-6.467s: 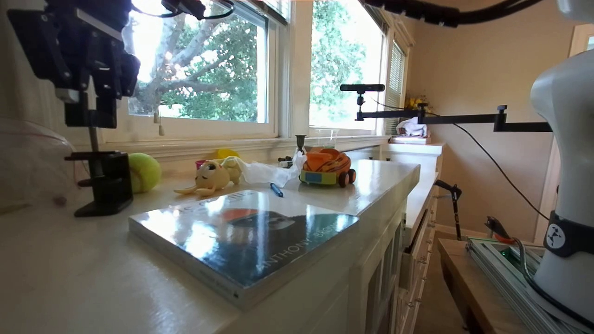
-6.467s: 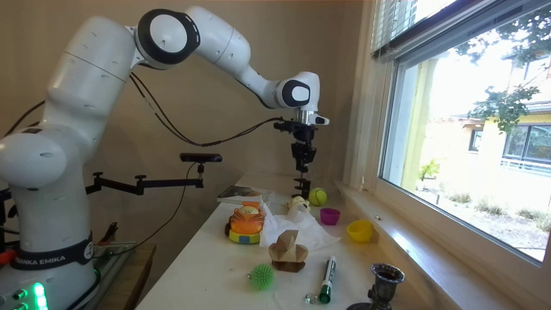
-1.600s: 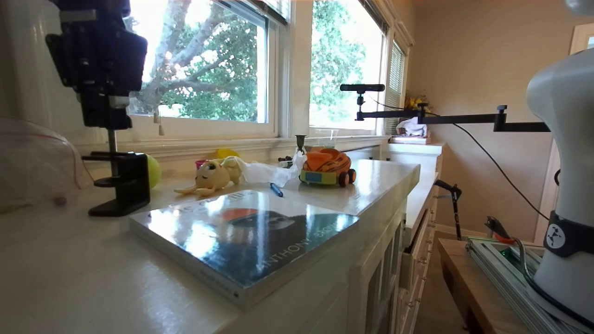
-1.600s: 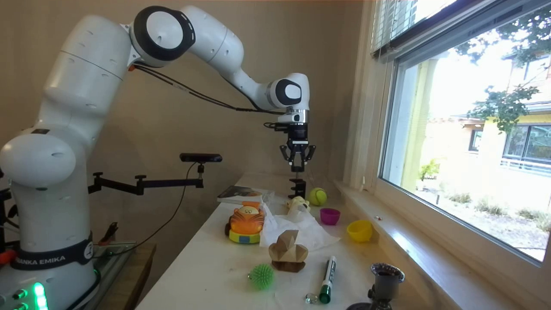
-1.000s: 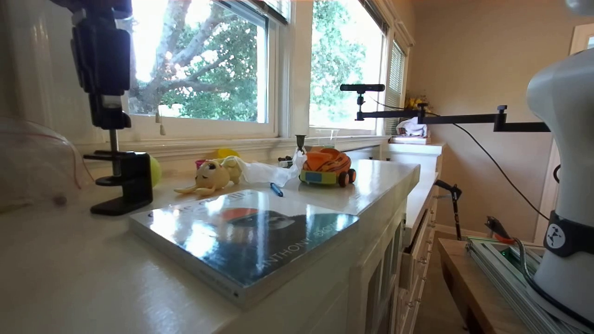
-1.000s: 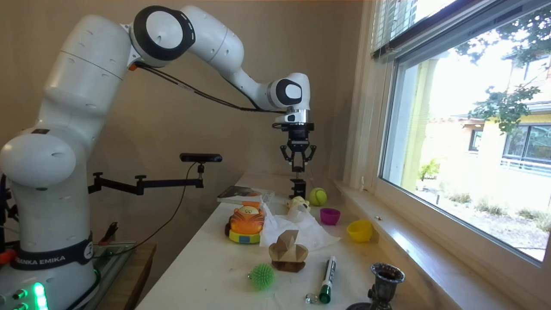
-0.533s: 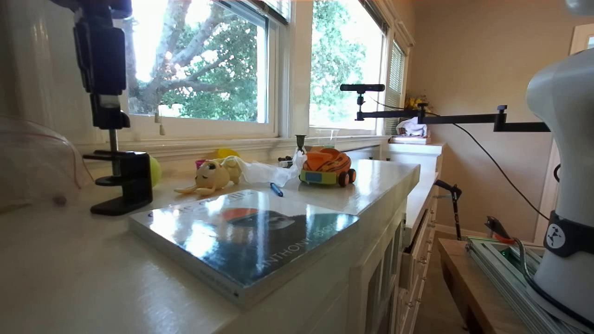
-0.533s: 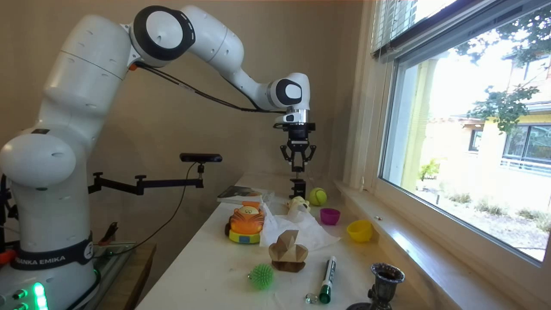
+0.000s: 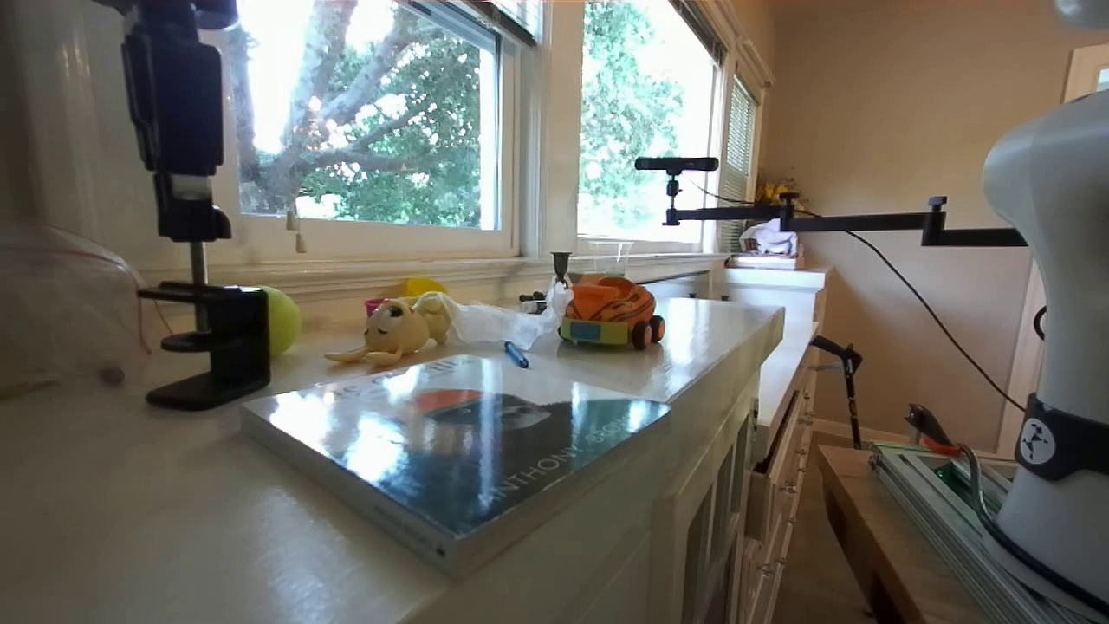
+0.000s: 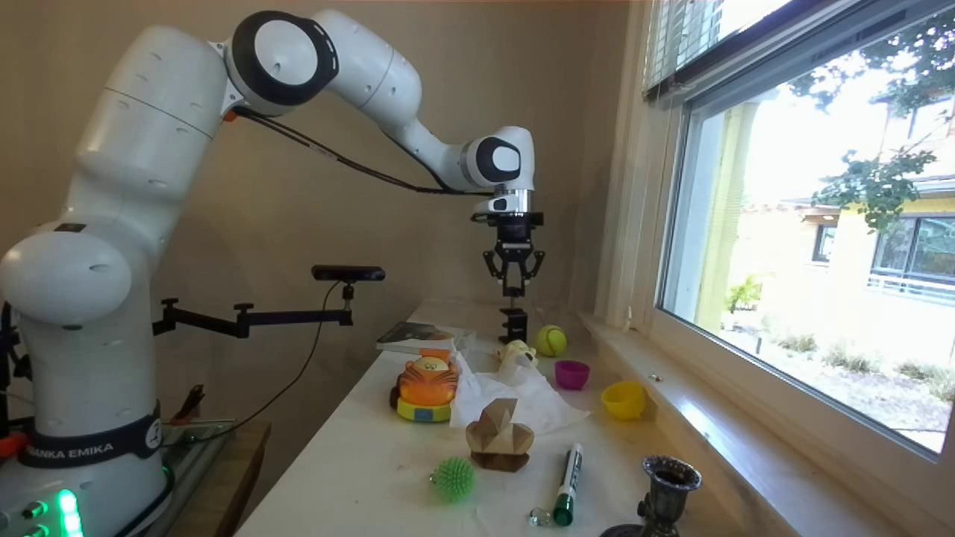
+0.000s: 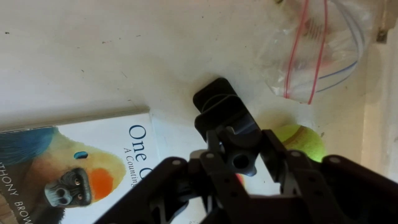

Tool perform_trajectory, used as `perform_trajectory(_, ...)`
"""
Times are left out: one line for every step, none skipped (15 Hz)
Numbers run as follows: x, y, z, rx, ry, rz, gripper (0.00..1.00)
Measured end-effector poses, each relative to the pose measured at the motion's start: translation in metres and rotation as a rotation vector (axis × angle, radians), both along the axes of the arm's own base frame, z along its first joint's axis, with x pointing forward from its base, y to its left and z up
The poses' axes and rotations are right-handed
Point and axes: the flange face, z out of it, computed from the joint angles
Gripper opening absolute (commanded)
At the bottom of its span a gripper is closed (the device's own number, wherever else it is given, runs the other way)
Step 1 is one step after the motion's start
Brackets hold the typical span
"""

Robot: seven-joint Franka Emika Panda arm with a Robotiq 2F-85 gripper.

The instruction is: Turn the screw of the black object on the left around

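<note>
In an exterior view, a black C-shaped clamp (image 9: 245, 334) is standing upright on the white tabletop (image 9: 173, 511), at the left of the frame. Its thin vertical screw (image 9: 198, 263) is being met at the top by the black claw (image 9: 192, 217), which is being shown edge-on in the upper left. Behind the clamp, a tennis ball (image 9: 284, 321) is being partly covered. A clear plastic bag (image 9: 61, 303) is being cut off by the left edge. A glossy book (image 9: 459, 425) is lying flat at lower centre, with a pale yellow plush toy (image 9: 398, 332) and an orange toy car (image 9: 611, 303) sitting beyond it.

In an exterior view, the claw is being held straight down by the white arm (image 10: 373, 67), right of centre, directly over the clamp. In the lower right, a purple cup (image 10: 572, 374), a yellow cup (image 10: 624, 400) and a green-capped marker (image 10: 568, 485) are being carried by the tabletop.

In the wrist view, the dark knob (image 11: 241, 150) of the screw is being gripped between the claw's narrowed fingers (image 11: 272, 149), below and right of centre. The clamp is being seen just above it, the book at lower left, the bag at upper right.
</note>
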Motion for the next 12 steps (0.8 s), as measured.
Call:
perform_trajectory(-0.002,0.005,0.001,0.003,0.0,0.018,0.13)
perform_trajectory(-0.005,0.01,0.003,0.006,0.0,0.034,0.13)
perform_trajectory(-0.008,0.015,0.005,0.009,-0.002,0.048,0.13)
perform_trajectory(-0.01,0.019,0.008,0.012,-0.005,0.056,0.13)
perform_trajectory(-0.011,0.021,0.011,0.014,-0.008,0.06,0.13)
perform_trajectory(-0.012,0.022,0.012,0.015,-0.01,0.062,0.13)
perform_trajectory(-0.012,0.022,0.014,0.016,-0.011,0.063,0.13)
perform_trajectory(-0.013,0.022,0.014,0.015,-0.01,0.062,0.13)
perform_trajectory(-0.013,0.021,0.014,0.015,-0.008,0.061,0.13)
perform_trajectory(-0.012,0.02,0.013,0.014,-0.007,0.06,0.13)
perform_trajectory(-0.012,0.02,0.013,0.013,-0.006,0.059,0.13)
perform_trajectory(-0.012,0.019,0.013,0.012,-0.004,0.058,0.13)
